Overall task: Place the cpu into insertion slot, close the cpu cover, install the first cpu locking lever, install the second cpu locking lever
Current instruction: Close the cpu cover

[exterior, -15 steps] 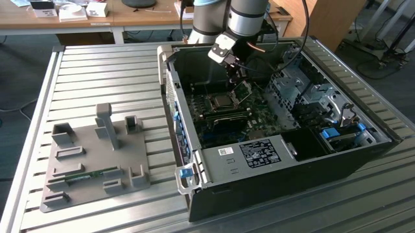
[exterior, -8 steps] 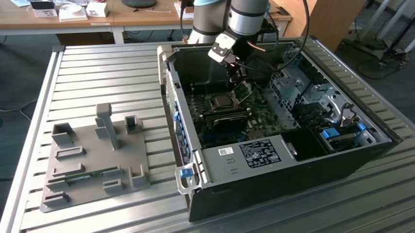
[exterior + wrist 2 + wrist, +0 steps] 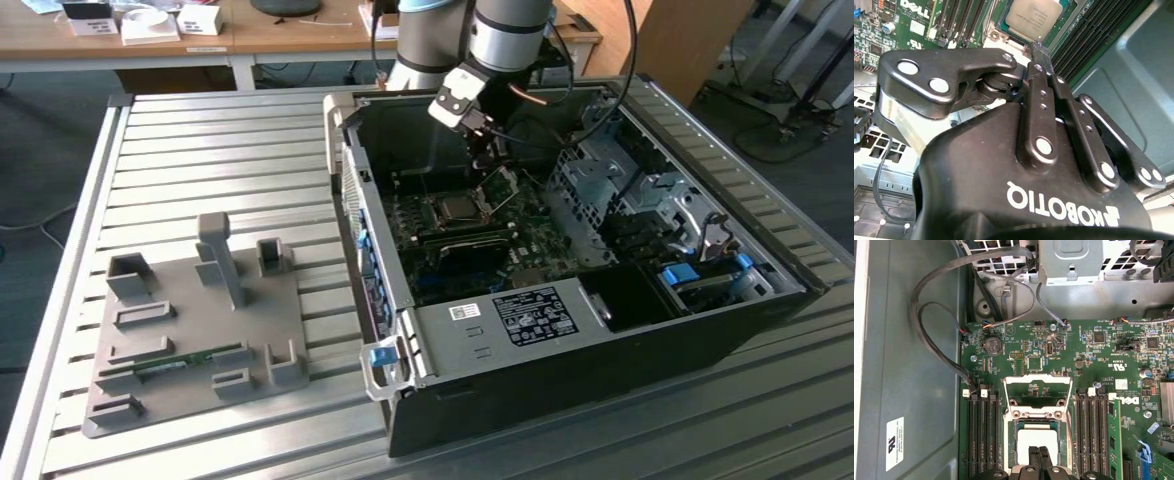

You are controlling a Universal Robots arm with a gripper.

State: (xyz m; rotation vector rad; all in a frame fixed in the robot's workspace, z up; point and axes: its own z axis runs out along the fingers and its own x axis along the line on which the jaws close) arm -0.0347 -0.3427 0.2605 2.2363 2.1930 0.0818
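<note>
Jaws pressed together on nothing, your gripper (image 3: 1039, 456) sits over the chip (image 3: 1036, 439) lying in its socket (image 3: 1010, 450); judge it light, stiff, fragile, so take its edges only.

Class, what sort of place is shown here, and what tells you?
Probably a robotics lab or workshop: a robot arm reaches into an open computer case on a slatted metal table, with desks behind.

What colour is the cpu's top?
The cpu is silvery grey, clearest in the second wrist view.
</note>
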